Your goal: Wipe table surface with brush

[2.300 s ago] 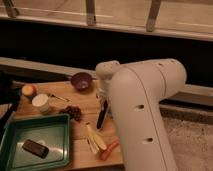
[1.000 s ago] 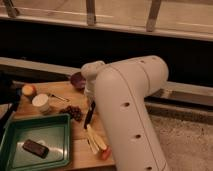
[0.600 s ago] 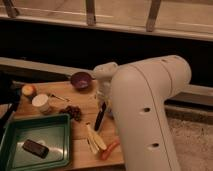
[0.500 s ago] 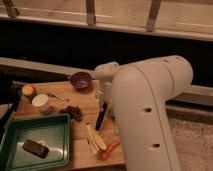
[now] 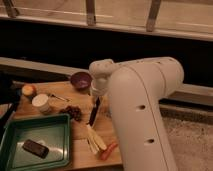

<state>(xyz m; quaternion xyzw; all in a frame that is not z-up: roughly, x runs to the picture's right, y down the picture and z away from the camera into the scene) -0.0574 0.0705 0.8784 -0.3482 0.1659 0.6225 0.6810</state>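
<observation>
The table surface (image 5: 82,150) is a light brown wooden top at the lower left. My gripper (image 5: 97,95) hangs from the big white arm over the middle of the table, just right of a purple bowl (image 5: 80,79). It is shut on the upper end of the brush (image 5: 93,113), a slim black stick. The brush slants down and slightly left, and its lower end is at the wood between a dark cluster (image 5: 75,112) and a peeled banana (image 5: 95,141).
A green tray (image 5: 55,127) at the front left holds a dark block (image 5: 36,148). A white cup (image 5: 41,102), an apple (image 5: 29,90) and a thin metal utensil (image 5: 59,96) lie at the left. A reddish piece (image 5: 109,150) lies by the banana. The arm's white body covers the table's right side.
The arm moved the brush slightly left, then back right. Since half a second ago it has shifted slightly left again. The brush stays in the gripper.
</observation>
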